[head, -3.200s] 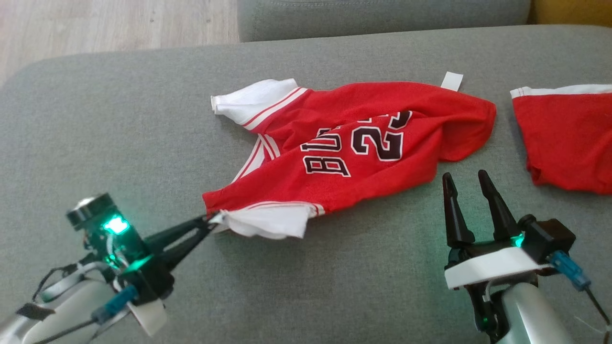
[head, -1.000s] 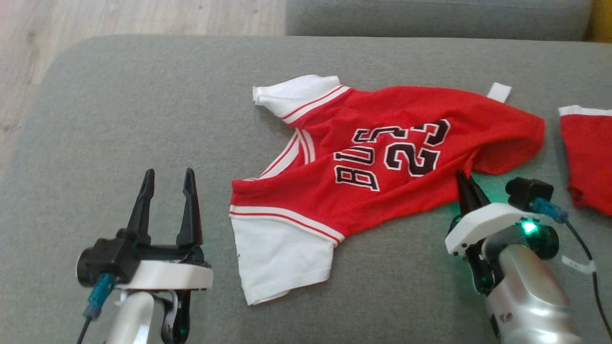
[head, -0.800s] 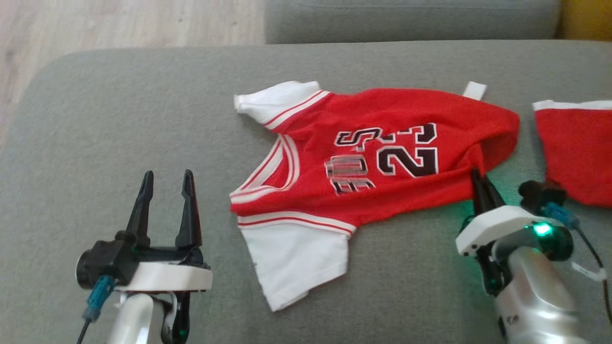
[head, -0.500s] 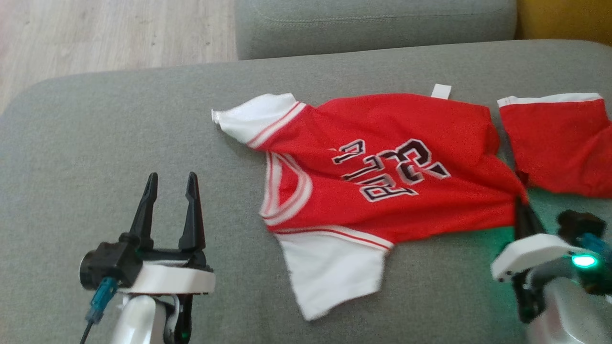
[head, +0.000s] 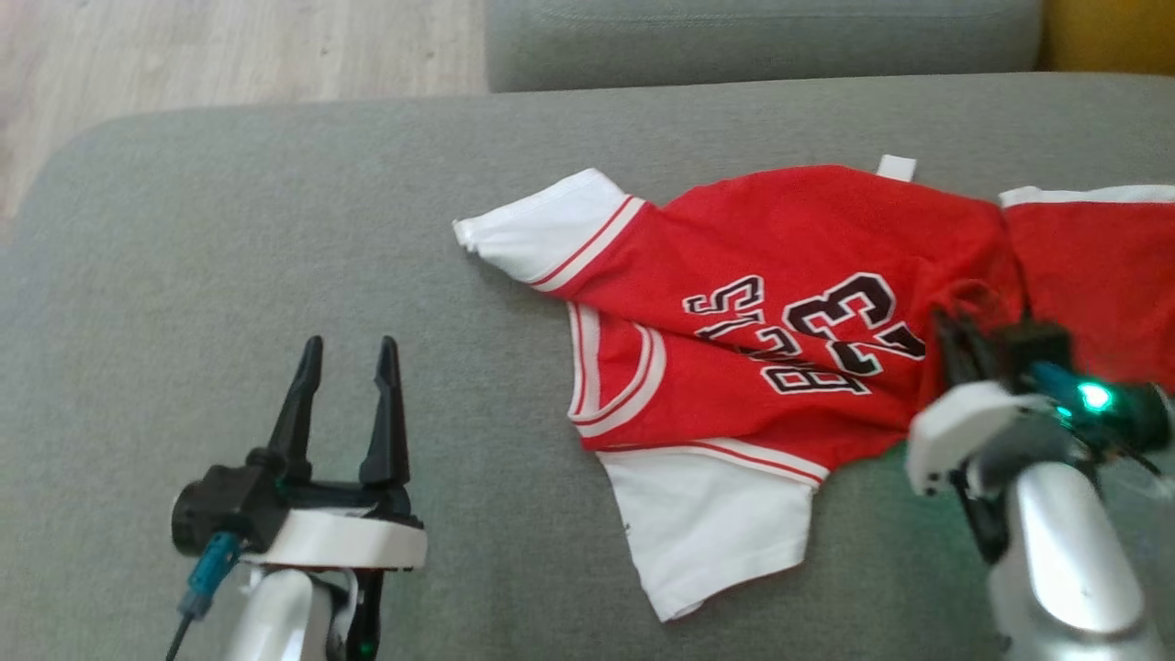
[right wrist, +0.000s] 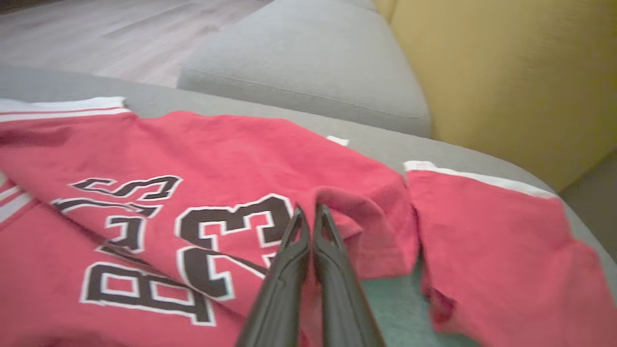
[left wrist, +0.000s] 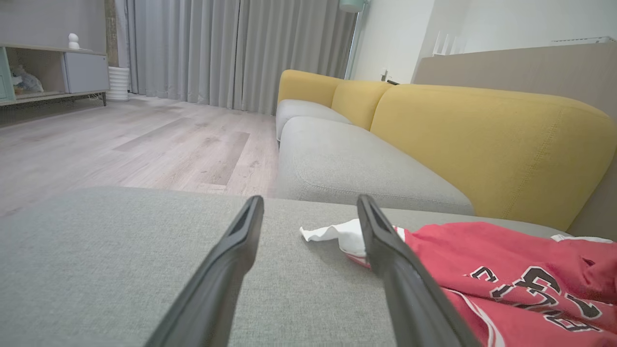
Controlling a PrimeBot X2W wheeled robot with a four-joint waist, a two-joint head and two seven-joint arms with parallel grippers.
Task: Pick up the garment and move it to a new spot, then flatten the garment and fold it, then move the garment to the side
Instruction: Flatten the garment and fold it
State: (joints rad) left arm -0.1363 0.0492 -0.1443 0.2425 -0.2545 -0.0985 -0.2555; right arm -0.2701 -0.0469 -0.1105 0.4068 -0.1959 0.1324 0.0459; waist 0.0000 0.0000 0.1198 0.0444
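Observation:
The garment (head: 753, 275) is a red jersey with white sleeves and a black "23", lying rumpled on the grey cushion (head: 275, 229). My right gripper (head: 955, 332) is shut on the garment's lower hem and holds a fold of it raised. In the right wrist view the closed right gripper (right wrist: 308, 212) pinches red cloth of the garment (right wrist: 217, 149) just beside the number. My left gripper (head: 349, 353) stands open over bare cushion, well to the left of the jersey. In the left wrist view the left gripper (left wrist: 308, 205) has nothing between its fingers, and the garment (left wrist: 482, 260) lies to its right.
A second red piece with a white band (head: 1092, 266) lies right beside the jersey's hem. Another grey seat cushion (head: 762, 37) sits at the back, with a yellow backrest (left wrist: 482, 140) to the right. Wooden floor (head: 229, 46) lies beyond the cushion's far-left edge.
The left gripper has let go of the white sleeve and drawn back, open. The right gripper has shut on the hem and dragged it right, then back left and up, turning the jersey. The camera has shifted too.

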